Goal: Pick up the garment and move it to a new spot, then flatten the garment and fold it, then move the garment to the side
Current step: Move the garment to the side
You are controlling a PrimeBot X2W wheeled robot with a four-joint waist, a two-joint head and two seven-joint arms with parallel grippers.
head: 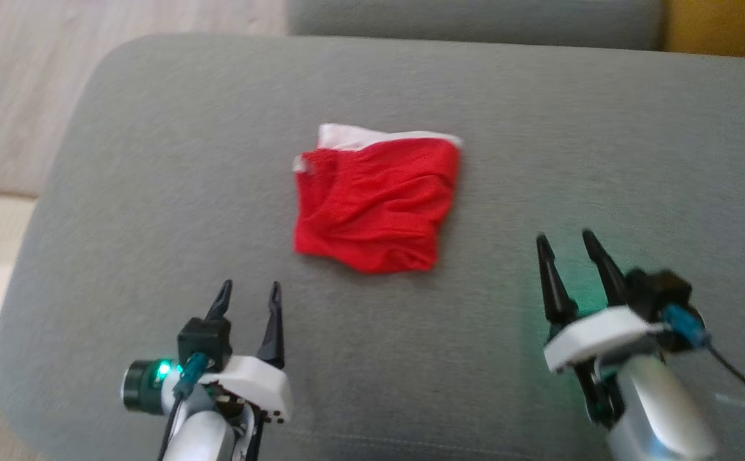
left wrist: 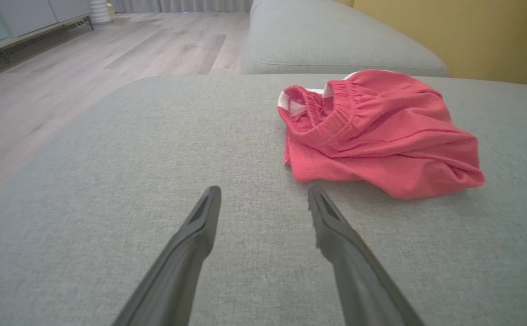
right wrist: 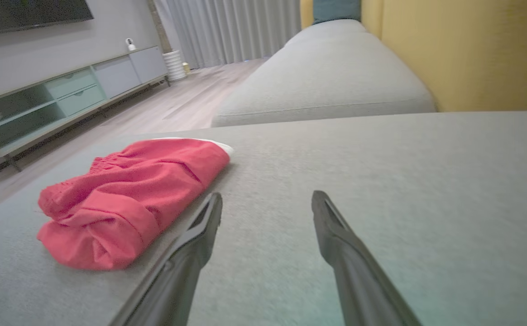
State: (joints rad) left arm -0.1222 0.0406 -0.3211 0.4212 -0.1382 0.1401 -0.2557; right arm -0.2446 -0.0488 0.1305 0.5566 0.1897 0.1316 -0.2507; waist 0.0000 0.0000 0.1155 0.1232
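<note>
I am looking at the garment lying as a loosely folded, wrinkled red bundle near the middle of the grey sofa cushion. Its white lining is peeking out along its far edge. My left tool is hovering on the near-left side of the garment, its fingers standing apart with nothing between them and the tips pointing toward the cloth. In the left wrist view one fingertip is sitting just short of the garment's near hem, and it seems not to be touching, though the angle is making that hard to judge. My right tool is hanging to the right of the garment, also spread wide and empty, near the cloth but apart from it. Beyond the garment a second grey cushion is butting against this one, and wooden floor is showing to the garment's left.
</note>
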